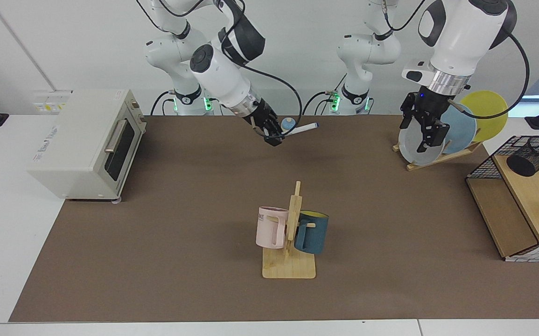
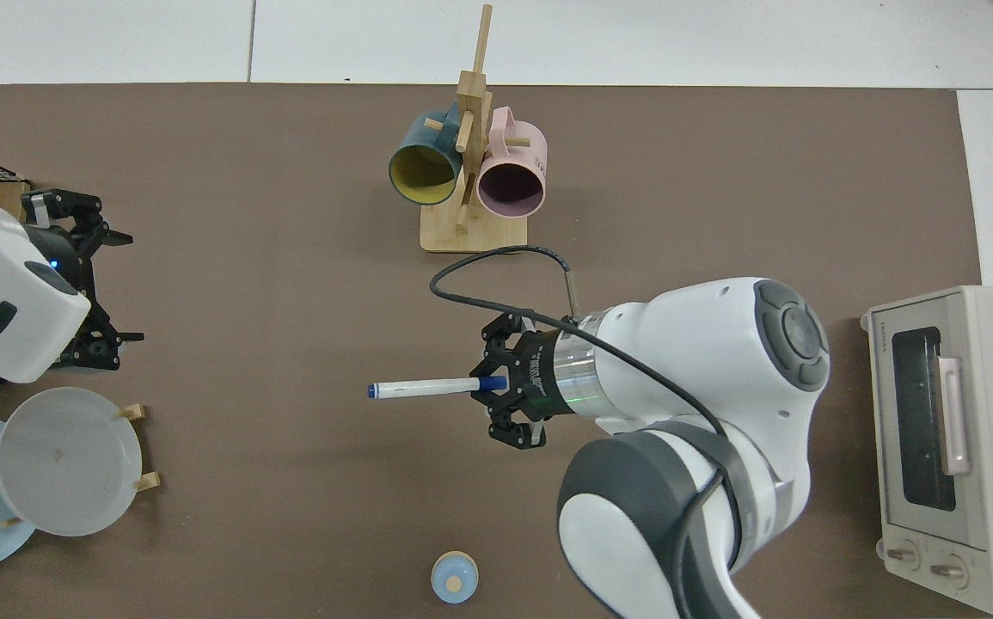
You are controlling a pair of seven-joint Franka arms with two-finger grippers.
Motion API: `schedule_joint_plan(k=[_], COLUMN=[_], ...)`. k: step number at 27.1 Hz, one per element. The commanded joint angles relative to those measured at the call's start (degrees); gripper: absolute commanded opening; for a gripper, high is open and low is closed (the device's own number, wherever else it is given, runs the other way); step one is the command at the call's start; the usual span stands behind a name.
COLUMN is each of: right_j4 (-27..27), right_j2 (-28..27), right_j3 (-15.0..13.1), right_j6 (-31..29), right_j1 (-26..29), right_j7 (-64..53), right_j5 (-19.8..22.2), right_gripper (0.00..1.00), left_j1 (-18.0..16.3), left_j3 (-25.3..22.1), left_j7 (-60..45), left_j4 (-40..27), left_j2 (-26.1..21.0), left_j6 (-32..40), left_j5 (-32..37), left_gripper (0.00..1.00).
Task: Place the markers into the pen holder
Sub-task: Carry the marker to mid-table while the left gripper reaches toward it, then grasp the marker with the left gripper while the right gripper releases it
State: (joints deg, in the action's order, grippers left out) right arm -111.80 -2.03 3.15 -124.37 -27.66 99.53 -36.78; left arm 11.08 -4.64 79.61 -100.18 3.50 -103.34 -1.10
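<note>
The marker [image 1: 303, 128] [image 2: 421, 389], white with a blue cap, is held level in the air above the back middle of the table. My right gripper [image 1: 275, 134] [image 2: 493, 384] is shut on its capped end, and the other end points away from the arm. The pen holder [image 1: 532, 156], a black mesh cup, stands tilted on the wooden shelf of the wire basket [image 1: 480, 169] at the table's far end; the top view does not show it. My left gripper [image 1: 424, 131] [image 2: 121, 287] hangs open and empty in front of the plate rack.
A wooden mug tree [image 1: 290, 233] [image 2: 470, 163] with a pink and a teal mug stands mid-table. A toaster oven [image 1: 87, 140] [image 2: 947, 438] sits at one end. Plates on a rack [image 1: 421, 142] [image 2: 66, 460] and a small blue bell [image 1: 288, 124] [image 2: 454, 577] line the back edge.
</note>
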Motion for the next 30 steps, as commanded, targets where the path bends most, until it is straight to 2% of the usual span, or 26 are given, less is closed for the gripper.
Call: schedule_joint_plan(k=[1, 8, 15, 19, 24, 26, 30], right_j4=[1.9, 1.9, 2.0, 2.0, 2.0, 2.0, 1.9], right_j2=[-1.1, -1.1, -1.2, -1.1, -1.0, -1.0, -1.0], right_j3=[-0.4, -0.4, -0.4, -0.4, -0.4, -0.4, -0.4], right_j6=[-3.4, -6.5, -9.5, -9.8, -10.7, -10.7, -10.7], right_j1=[-2.8, -6.2, -7.6, -9.2, -10.2, -10.4, -10.4], right_j7=[6.0, 10.4, 12.1, 12.3, 13.8, 13.9, 13.8], right_j5=[-1.3, -2.5, -2.9, -4.4, -4.4, -4.3, -4.3], right_gripper=[0.00, 0.00, 0.00, 0.00, 0.00, 0.00, 0.00], left_j1=[1.0, 1.8, 2.0, 2.2, 2.3, 2.3, 3.6], left_j3=[0.6, 3.3, 6.5, 11.3, 14.3, 14.7, 14.8], left_j7=[7.4, 4.0, 1.4, -1.9, -4.1, -4.0, -3.9], left_j4=[0.9, 1.0, 1.0, 0.9, -0.2, -0.9, -1.9], left_j2=[-0.3, 1.4, 1.9, 2.2, 2.5, 2.6, 2.7], left_j6=[2.8, 12.9, 11.8, 11.7, 11.3, 10.5, 9.9], left_j5=[-0.7, -0.8, -0.7, -0.2, -0.1, 0.0, -0.1], left_gripper=[1.00, 1.00, 1.00, 0.98, 0.96, 0.91, 0.72])
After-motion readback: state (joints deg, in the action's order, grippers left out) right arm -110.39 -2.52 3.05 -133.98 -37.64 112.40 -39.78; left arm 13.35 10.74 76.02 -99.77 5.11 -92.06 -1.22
